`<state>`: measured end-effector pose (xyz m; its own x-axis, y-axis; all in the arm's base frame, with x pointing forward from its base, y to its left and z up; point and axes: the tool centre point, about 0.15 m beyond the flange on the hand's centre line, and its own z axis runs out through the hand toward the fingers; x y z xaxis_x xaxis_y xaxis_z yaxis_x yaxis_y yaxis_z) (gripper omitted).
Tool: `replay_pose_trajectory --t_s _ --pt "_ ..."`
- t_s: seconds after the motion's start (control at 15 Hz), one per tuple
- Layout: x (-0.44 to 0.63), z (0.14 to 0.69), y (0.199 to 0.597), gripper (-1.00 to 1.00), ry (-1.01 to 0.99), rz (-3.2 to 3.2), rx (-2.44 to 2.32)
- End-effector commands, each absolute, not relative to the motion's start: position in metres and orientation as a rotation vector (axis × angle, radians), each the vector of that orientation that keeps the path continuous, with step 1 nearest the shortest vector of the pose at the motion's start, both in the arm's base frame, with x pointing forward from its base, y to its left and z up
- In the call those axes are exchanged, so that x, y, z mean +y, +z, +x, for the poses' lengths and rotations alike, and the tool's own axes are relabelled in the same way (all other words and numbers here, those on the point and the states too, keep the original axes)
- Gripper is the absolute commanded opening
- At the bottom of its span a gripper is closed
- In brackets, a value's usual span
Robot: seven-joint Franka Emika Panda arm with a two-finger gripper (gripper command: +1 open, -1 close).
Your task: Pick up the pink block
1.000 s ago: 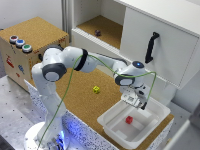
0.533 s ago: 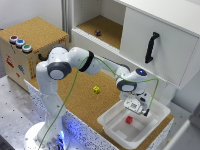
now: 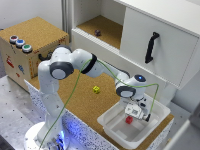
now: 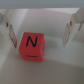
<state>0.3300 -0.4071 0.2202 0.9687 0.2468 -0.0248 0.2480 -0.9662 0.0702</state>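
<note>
The pink block (image 3: 129, 120) is a small reddish-pink cube lying in the white tray (image 3: 112, 127) at the exterior view's lower right. In the wrist view the pink block (image 4: 32, 46) shows a black letter N on its top face. My gripper (image 3: 133, 116) hangs low over the tray, just above the block. In the wrist view the gripper (image 4: 41, 33) is open, with one finger (image 4: 8, 30) on each side of the block and a gap between each finger and the cube. It holds nothing.
A yellow cube (image 3: 96, 90) lies on the cork tabletop (image 3: 80, 100). A dark purplish block (image 3: 98, 33) sits on the open cabinet shelf. A white cabinet door with a black handle (image 3: 150, 47) stands behind the tray. A wooden box with buttons (image 3: 20, 43) is at the exterior view's left.
The arm has moved down and toward the tray, bringing the open gripper down over the pink block. The block has not moved.
</note>
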Motion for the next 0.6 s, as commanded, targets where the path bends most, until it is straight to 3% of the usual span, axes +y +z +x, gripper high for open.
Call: replay_pose_trajectory --t_s 0.0,0.07,0.53 --pt "-0.4031 0.3179 0.2078 1.0 0.089 2.983 0.38" --pt "-0.4026 0.3181 0.2061 -1.0 0.097 2.978 0.356" --pt "-0.3947 0.3196 0.2062 -1.0 0.111 2.99 0.297"
